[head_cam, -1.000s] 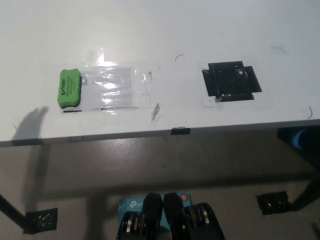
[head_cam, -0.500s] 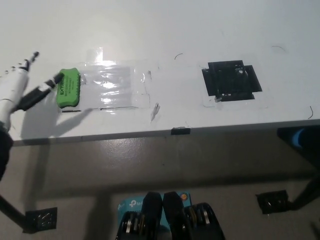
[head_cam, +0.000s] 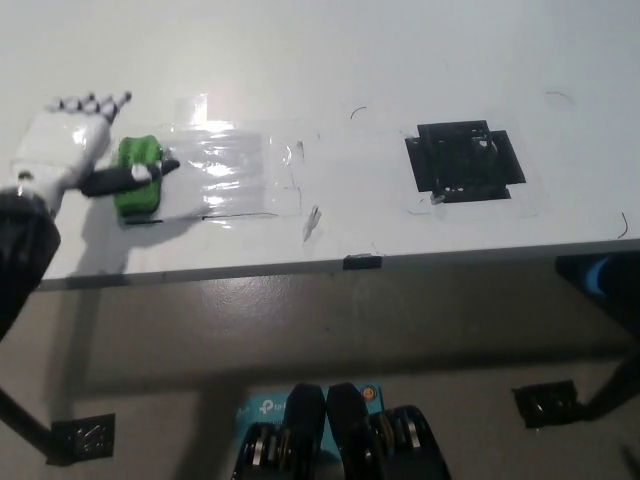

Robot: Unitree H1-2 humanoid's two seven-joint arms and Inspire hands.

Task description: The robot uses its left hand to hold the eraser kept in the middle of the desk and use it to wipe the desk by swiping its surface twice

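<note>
A green eraser (head_cam: 138, 190) lies on the white desk (head_cam: 330, 60) at the left, beside a clear taped film patch (head_cam: 232, 175). My white left hand (head_cam: 70, 148) is just left of the eraser, with its fingers spread and pointing away from me. Its dark thumb (head_cam: 128, 176) lies across the top of the eraser. The hand is open and has not closed around the eraser. My right hand is out of sight.
A square of black tape (head_cam: 462, 161) marks the desk at the right. A small black tape tab (head_cam: 361, 262) sits on the near desk edge. Below the edge is grey floor with black tape pieces (head_cam: 544, 405) and a teal box (head_cam: 262, 408).
My left hand has come in from the left edge and moved right to the eraser. Its thumb now lies across the eraser. The eraser has stayed in place.
</note>
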